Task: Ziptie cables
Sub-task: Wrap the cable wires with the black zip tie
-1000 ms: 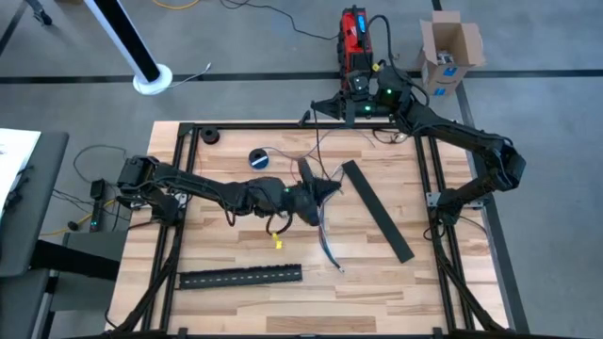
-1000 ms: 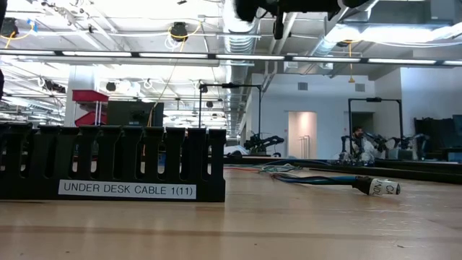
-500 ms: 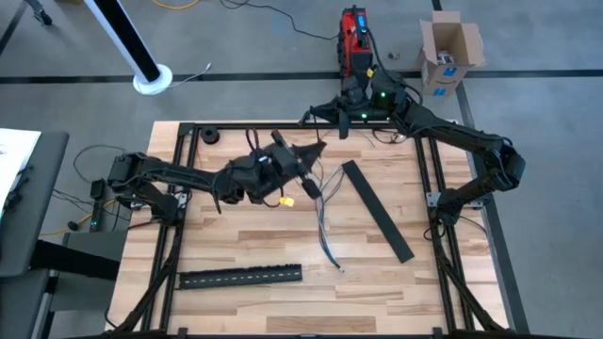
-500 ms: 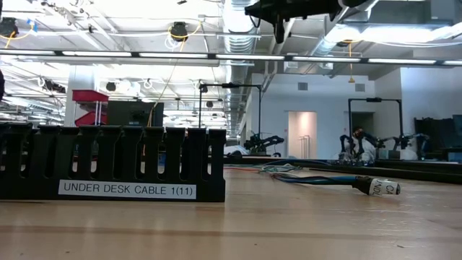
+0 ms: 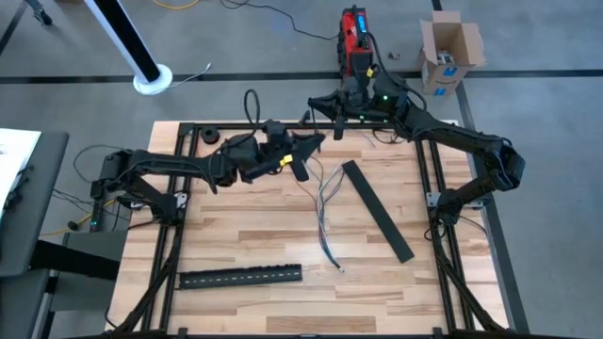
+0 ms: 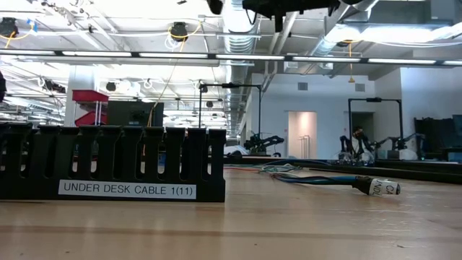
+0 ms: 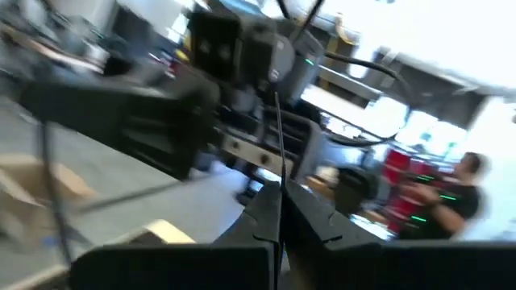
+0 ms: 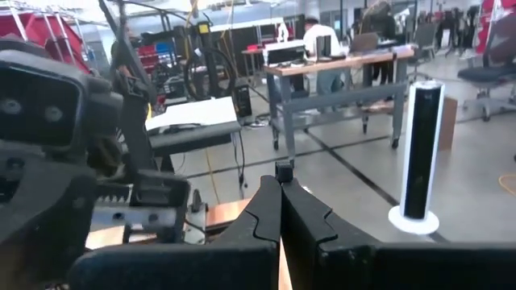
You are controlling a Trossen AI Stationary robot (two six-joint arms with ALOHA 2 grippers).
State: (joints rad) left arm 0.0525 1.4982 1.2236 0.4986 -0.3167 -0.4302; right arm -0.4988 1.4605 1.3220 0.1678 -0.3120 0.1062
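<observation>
Open brown cardboard box (image 5: 450,49) sits on the grey floor beyond the table's far right corner, blue marking on its outside, contents not readable. Light wooden slatted table (image 5: 245,245) with a black frame carries the thin grey, white and dark cables (image 5: 325,212), lying loose near the table's middle and running toward the near edge. Flat black strip (image 5: 377,210) lies diagonally just right of the cables; a long black slotted strip (image 5: 240,276) lies along the near edge, labelled "UNDER DESK CABLE 1(11)" in the low view (image 6: 108,173). Left gripper (image 5: 303,158) is raised near the far edge, fingers pressed together on a thin dark zip tie. Right gripper (image 5: 332,118) is at the far edge, fingers closed, a small black piece between their tips. A person (image 7: 451,193) shows in the workshop behind.
</observation>
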